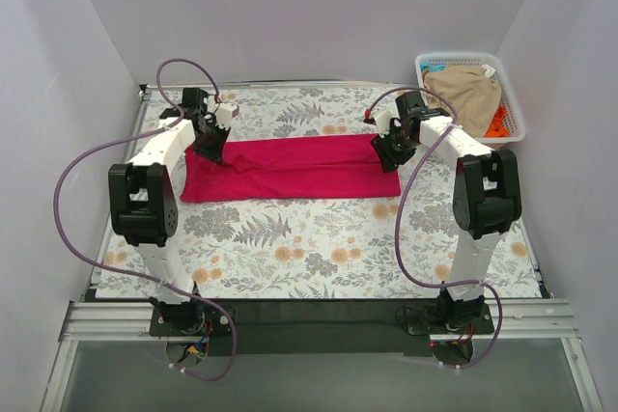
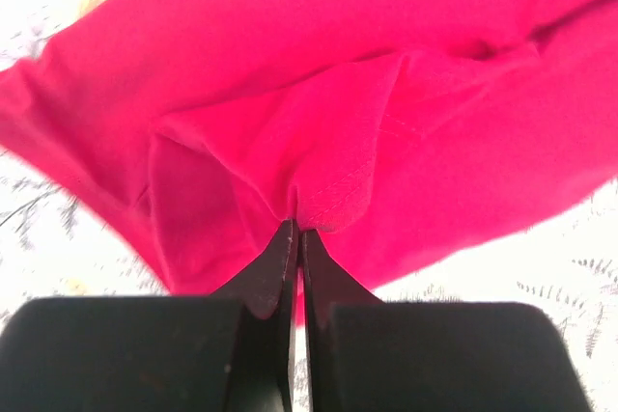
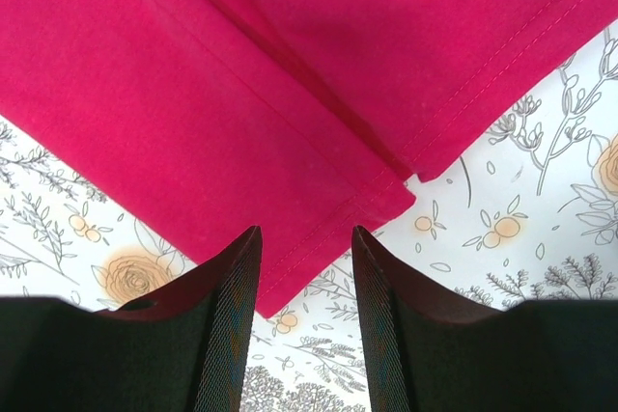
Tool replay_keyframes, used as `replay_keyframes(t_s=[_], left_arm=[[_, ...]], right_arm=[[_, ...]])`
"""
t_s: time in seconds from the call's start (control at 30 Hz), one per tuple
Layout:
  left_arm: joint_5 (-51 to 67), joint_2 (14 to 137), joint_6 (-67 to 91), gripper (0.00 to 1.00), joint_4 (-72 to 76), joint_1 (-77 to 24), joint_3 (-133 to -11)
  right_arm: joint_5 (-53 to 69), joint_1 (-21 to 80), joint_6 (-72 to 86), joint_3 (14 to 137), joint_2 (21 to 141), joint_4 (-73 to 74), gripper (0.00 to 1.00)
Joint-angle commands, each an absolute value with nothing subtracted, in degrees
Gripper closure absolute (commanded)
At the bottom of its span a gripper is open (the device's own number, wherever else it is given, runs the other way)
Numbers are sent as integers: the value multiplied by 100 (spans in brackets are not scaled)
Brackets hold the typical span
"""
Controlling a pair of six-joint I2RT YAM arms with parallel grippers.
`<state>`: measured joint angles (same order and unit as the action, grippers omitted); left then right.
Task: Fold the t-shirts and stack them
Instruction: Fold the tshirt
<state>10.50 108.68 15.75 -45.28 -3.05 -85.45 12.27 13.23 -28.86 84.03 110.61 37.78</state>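
A white lattice basket (image 1: pixel 517 103) sits at the floral table (image 1: pixel 319 248) far-right corner.

Bright, even light is cast from above with only soft shadows, and the counter (image 2: pixel 541 277) is washed out in the left wrist view.

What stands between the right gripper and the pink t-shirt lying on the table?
Nothing visible does. The right gripper is open over the folded corner of the pink t-shirt. Only that cloth and the floral table cover show between its jaws.
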Motion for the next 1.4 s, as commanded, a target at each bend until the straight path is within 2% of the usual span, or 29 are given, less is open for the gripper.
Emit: replay_keyframes(t_s=[0.0,0.27,0.5,0.6,0.83,1.03,1.13,1.17,1.2,1.37], left_arm=[[958,10249,1249,100,-4553,-264,-8175],[695,10441,1178,99,-4255,-264,-7366],[868,10775,1353,74,-4455,-264,-7654],[1421,10416,1336,70,-4702,-246,-7909],[2065,10169,1828,71,-5018,-255,-8700],[2109,10441,2144,73,-4773,-264,-8631],[2311,10258,2110,80,-4606,-290,-8412],[2329,10213,2083,88,-4545,-377,-8324],[2312,10169,2022,90,-4544,-439,-8262],[2128,10151,1872,95,-4605,-782,-8069]], right_arm=[[1380,1318,-2962,8306,10732,3841,58],[1424,1318,-2953,8262,10810,3841,58],[1494,1318,-2962,8332,10854,3858,57],[1485,1318,-2997,8358,10758,3876,57],[1670,1318,-2980,8586,10679,3929,58],[1828,1318,-2900,8973,10995,4016,61],[1942,1318,-2883,8982,10986,4025,63],[1942,1327,-2874,8974,10978,4017,64],[1951,1318,-2865,8965,10978,4017,65],[1890,1327,-2892,8903,11004,4017,66]])
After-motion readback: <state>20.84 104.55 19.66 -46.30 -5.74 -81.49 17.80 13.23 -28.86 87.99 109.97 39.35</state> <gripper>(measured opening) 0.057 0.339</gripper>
